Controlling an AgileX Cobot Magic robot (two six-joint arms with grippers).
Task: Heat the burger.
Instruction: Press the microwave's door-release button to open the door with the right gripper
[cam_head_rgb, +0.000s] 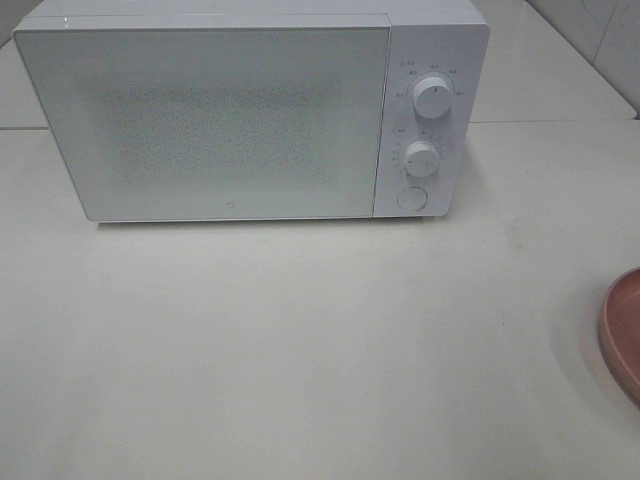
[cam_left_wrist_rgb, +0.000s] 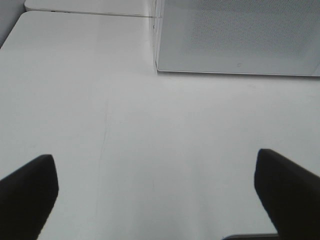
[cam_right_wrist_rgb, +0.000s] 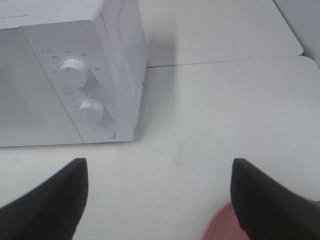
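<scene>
The burger is out of view in all frames but the right wrist view, where a bit of its brown bun shows on the pink plate. A white microwave (cam_head_rgb: 250, 110) stands at the back of the table with its door shut; it also shows in the left wrist view (cam_left_wrist_rgb: 235, 35) and the right wrist view (cam_right_wrist_rgb: 65, 75). It has two round knobs (cam_head_rgb: 432, 96) and a round button (cam_head_rgb: 411, 198) on its right panel. My left gripper (cam_left_wrist_rgb: 155, 195) is open and empty above bare table before the microwave's left corner. My right gripper (cam_right_wrist_rgb: 157, 195) is open and empty, in front of the microwave's control panel. Neither arm shows in the exterior high view.
A pink round plate (cam_head_rgb: 622, 330) sits at the table's right edge; its rim also shows in the right wrist view (cam_right_wrist_rgb: 220, 227) just under my right gripper's finger. The white table (cam_head_rgb: 300, 350) spreads in front of the microwave. A seam between tables runs behind.
</scene>
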